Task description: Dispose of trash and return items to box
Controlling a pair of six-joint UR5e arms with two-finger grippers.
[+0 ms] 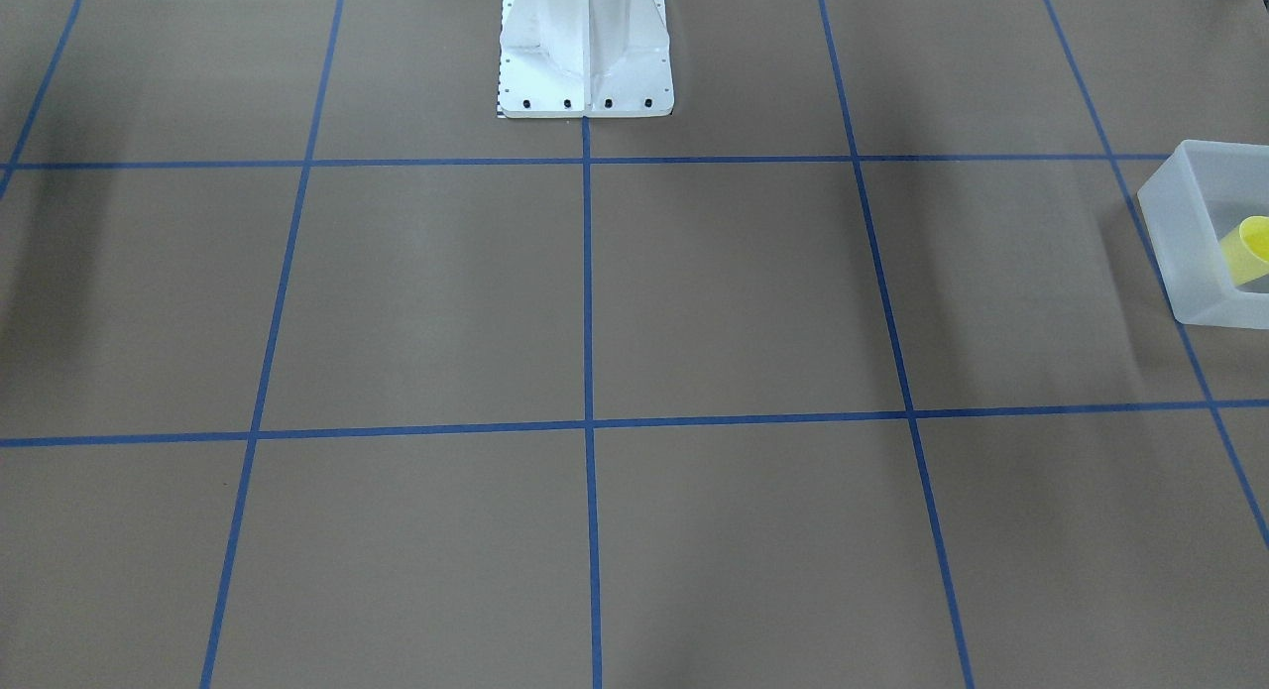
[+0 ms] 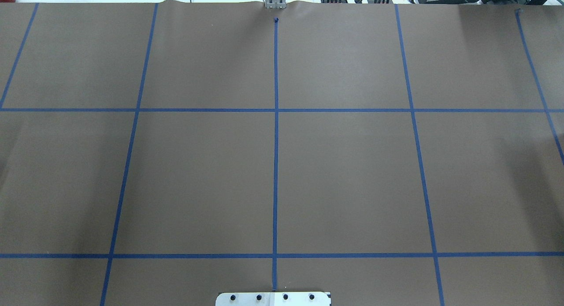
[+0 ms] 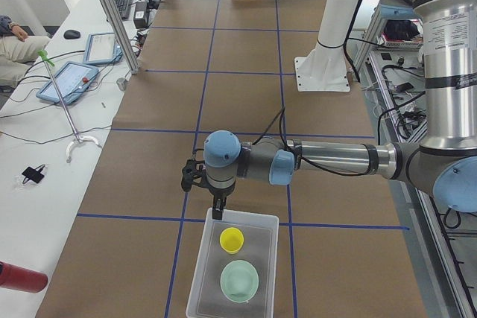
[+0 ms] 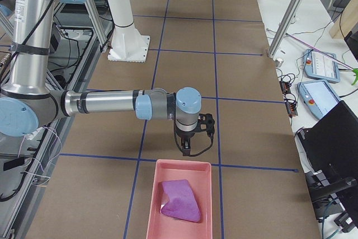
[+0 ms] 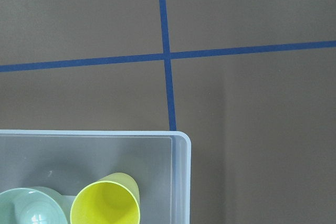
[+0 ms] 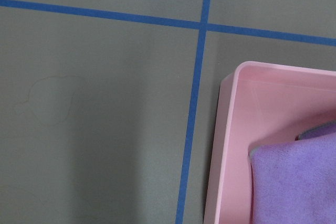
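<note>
The translucent box (image 3: 200,288) stands at the table's left end. It also shows in the front view (image 1: 1180,233) and the left wrist view (image 5: 181,182). Inside it are the yellow cup (image 3: 232,240) (image 5: 105,205) (image 1: 1251,245) and the mint-green bowl (image 3: 239,279) (image 5: 26,208). My left gripper (image 3: 216,210) hangs just above the box's inner edge. I cannot tell whether it is open or shut. My right gripper (image 4: 186,148) hangs near the edge of a pink tray (image 4: 178,165) at the other end. I cannot tell its state either.
The pink tray (image 6: 226,145) holds a purple cloth (image 4: 180,200) (image 6: 299,182). The white bolted pedestal (image 1: 585,45) stands at the table's robot side. Tablets, cables and metal posts (image 3: 112,13) line the operators' side. Blue tape marks a grid on the brown table.
</note>
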